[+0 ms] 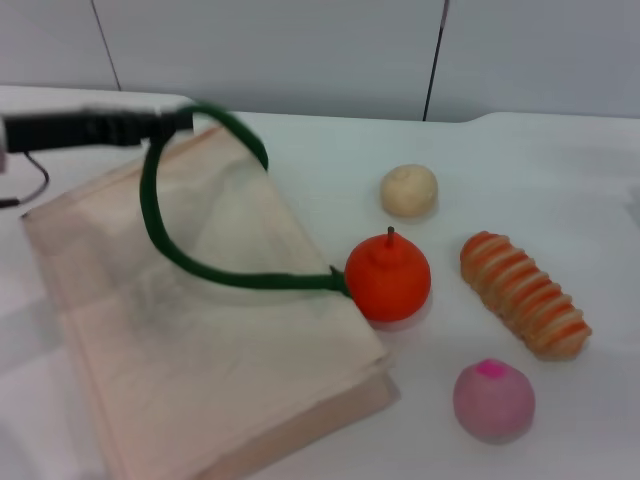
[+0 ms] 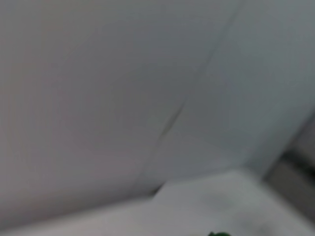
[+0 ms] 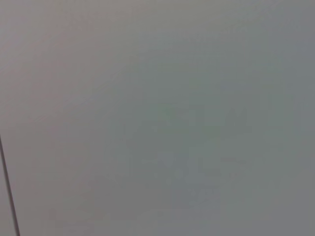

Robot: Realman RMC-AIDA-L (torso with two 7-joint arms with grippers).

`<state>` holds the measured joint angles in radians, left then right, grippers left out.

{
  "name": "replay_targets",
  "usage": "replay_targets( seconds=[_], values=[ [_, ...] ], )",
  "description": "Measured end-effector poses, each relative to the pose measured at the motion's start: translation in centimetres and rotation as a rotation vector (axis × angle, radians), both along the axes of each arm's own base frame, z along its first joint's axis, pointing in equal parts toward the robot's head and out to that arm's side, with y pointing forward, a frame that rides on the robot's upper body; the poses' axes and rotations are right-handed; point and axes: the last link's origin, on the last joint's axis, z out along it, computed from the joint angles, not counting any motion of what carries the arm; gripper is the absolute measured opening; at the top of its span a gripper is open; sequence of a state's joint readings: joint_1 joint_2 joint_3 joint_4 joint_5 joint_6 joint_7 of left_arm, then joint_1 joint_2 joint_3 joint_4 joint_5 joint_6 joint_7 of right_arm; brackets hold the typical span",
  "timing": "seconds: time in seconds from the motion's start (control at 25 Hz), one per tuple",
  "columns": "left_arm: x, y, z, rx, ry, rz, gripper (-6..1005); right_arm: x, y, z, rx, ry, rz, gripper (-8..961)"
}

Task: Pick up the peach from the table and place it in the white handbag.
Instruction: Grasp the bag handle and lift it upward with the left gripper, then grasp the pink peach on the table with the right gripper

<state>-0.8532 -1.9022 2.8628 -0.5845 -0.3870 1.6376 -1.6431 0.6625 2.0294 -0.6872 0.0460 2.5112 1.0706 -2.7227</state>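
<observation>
The peach [image 1: 493, 400], a pale pink ball with a magenta spot, lies on the white table [image 1: 560, 170] at the front right. The white handbag [image 1: 210, 340] lies flat at the left. Its dark green handle [image 1: 160, 225] is raised in a loop. My left gripper [image 1: 178, 122] reaches in from the far left and is shut on the top of that handle, far from the peach. A bit of green handle [image 2: 219, 234] shows at the edge of the left wrist view. My right gripper is out of view; its wrist view shows only a blank wall.
An orange round fruit with a stem [image 1: 388, 278] touches the bag's right edge. A cream ball [image 1: 409, 190] lies behind it. A striped orange roll [image 1: 525, 295] lies to the right, just behind the peach. A wall [image 1: 300, 50] stands behind the table.
</observation>
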Motion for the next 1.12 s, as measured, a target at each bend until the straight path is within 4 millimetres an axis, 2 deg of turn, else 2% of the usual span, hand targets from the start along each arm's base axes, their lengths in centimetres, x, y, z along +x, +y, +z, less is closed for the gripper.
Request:
replay_targets(
  seconds=[0.2,0.36,0.64,1.12],
  values=[
    [2.6,-2.1,3.8,0.088,-0.147,-0.306,136,0.0,0.0,0.0,0.0,0.0,0.001,834],
    [3.2,-2.8,5.7,0.101,-0.169,-0.385,139,-0.1,0.1,0.0,0.0,0.0,0.003,833],
    [3.0,-3.2,6.9,0.073,-0.134,-0.37,144,0.1,-0.1,0.0,0.0,-0.001,-0.002,829],
    [3.7,-2.7,6.5,-0.036,-0.112,-0.326,152,0.3,-0.1,0.3,-0.03,0.084,0.01,823]
  ],
)
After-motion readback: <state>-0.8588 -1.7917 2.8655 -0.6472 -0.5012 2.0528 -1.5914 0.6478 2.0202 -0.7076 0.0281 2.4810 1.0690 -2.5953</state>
